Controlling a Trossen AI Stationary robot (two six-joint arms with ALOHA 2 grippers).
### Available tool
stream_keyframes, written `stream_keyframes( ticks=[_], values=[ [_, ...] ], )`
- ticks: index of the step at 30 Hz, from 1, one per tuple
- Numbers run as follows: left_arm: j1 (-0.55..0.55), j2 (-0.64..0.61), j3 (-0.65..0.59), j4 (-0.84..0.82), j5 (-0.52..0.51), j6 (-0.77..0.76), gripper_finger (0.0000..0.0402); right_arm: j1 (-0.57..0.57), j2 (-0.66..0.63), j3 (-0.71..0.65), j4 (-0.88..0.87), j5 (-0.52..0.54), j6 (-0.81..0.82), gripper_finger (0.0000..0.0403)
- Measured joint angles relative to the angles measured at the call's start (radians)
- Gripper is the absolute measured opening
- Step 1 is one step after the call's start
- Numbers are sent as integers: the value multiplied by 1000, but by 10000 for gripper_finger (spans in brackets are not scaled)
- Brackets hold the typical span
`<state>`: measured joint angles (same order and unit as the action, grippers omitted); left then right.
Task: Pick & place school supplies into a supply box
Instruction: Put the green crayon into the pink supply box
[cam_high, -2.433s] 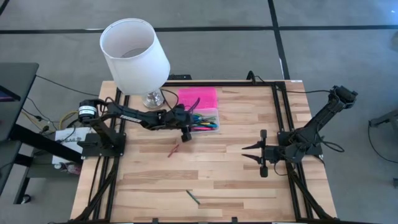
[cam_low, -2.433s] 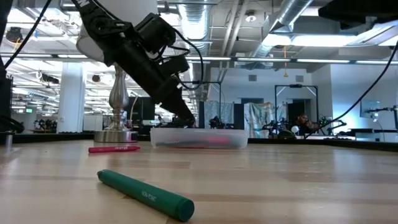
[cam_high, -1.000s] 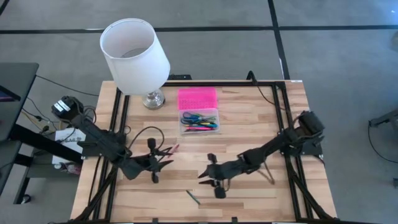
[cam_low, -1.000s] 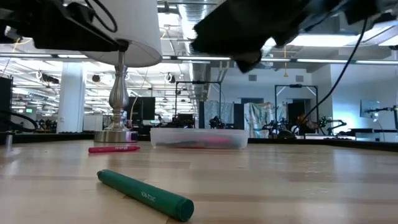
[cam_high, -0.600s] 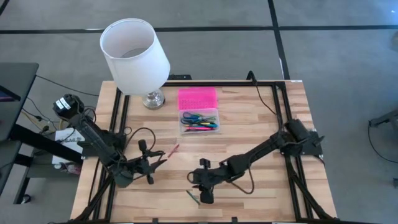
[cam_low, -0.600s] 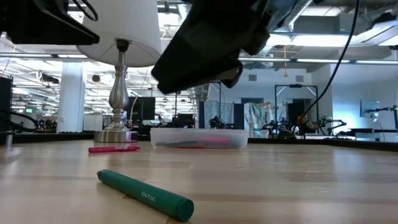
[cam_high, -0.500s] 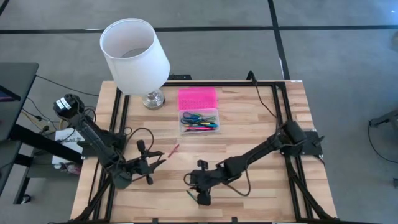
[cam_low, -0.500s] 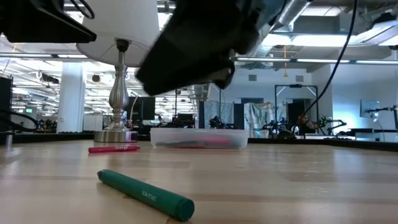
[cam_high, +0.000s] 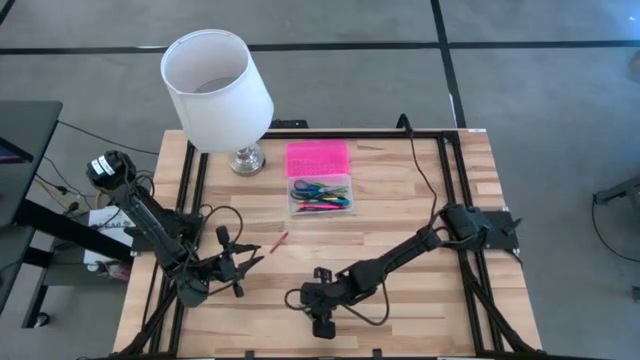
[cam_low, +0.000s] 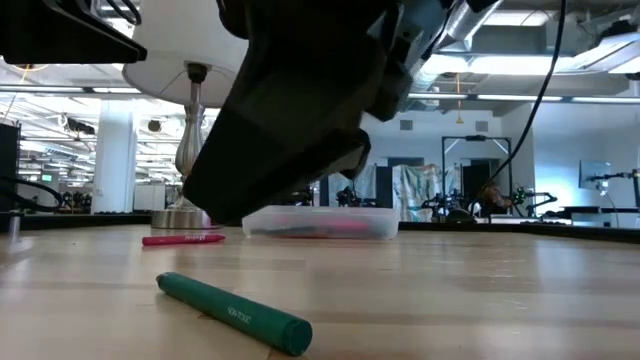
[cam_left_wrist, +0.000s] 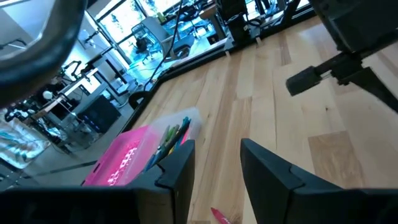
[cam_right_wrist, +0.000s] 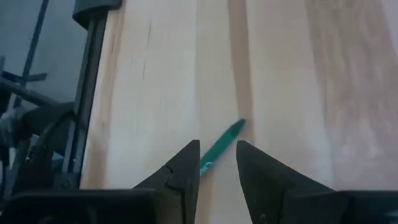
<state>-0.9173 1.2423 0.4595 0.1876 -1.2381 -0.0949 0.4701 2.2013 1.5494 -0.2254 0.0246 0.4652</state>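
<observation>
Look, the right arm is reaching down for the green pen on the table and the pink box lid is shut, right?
Not quite: the pink lid is open, lying flat behind the supply box, as the high view shows. The right gripper is indeed lined up over the green pen.

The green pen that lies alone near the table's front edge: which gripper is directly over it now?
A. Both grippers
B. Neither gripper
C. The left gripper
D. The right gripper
D. In the right wrist view the green pen shows between the open fingers of the right gripper, not yet gripped, while the high view shows the left gripper off to the side, near the pink pen.
</observation>
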Motion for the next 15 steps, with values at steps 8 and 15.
stream_keyframes(
  ticks=[8,15],
  values=[
    [0,0,0,-20,0,-25,124,11,32,4,-4,-3,40,97],
    [0,0,0,-19,-1,-25,124,15,43,2,-2,-4,59,97]
  ],
)
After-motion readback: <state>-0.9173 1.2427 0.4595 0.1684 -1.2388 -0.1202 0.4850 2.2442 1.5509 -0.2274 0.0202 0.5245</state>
